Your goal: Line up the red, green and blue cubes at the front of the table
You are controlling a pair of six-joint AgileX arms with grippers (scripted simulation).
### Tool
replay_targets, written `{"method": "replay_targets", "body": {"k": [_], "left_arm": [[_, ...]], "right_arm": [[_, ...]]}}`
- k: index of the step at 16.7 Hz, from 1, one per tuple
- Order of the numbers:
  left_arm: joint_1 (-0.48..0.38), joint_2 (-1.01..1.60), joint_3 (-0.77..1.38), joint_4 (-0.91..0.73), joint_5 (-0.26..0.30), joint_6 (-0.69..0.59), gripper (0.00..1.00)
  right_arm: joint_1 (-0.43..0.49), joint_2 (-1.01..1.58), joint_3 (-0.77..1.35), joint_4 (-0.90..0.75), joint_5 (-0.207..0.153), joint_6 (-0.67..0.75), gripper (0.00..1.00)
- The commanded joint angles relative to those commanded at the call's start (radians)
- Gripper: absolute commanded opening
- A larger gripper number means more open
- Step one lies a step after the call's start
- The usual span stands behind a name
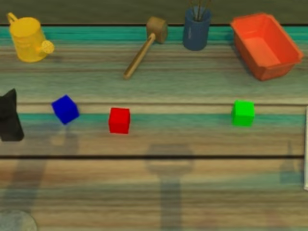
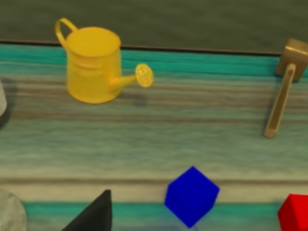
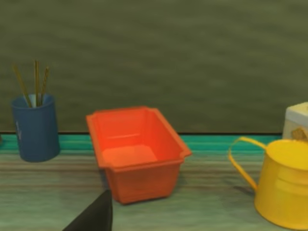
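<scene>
Three small cubes rest apart on the striped wooden table [image 1: 192,192], roughly in a row across its middle. The blue cube [image 1: 65,109] is at the left and sits turned at an angle; it also shows in the left wrist view [image 2: 191,196]. To its right is the red cube [image 1: 119,120] [image 2: 294,212], and the green cube [image 1: 243,113] lies far to the right. My left gripper [image 1: 10,115] hangs at the table's left edge, left of the blue cube and not touching it. Only a dark tip of my right gripper [image 3: 96,216] shows, facing the orange bin.
Along the back stand a yellow watering can [image 1: 29,39], a wooden mallet [image 1: 144,45], a dark blue cup with sticks [image 1: 196,30] and an orange bin [image 1: 264,44]. A white part of my right arm [image 1: 306,144] shows at the right edge. The right wrist view shows a yellow can [image 3: 284,185].
</scene>
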Motion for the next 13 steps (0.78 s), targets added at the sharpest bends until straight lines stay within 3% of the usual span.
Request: {"method": "replay_targets", "body": {"k": [8,13], "left_arm": [[-0.163,0.924,0.714,-0.467,0.0,-0.126,1.0],[-0.253,1.371,1.096,-0.711,0.002,-0.195,1.0]], "right_arm": [[0.0,0.0,0.0,0.0,0.0,0.0,1.0],[0.0,0.0,0.0,0.0,0.0,0.0,1.0]]}}
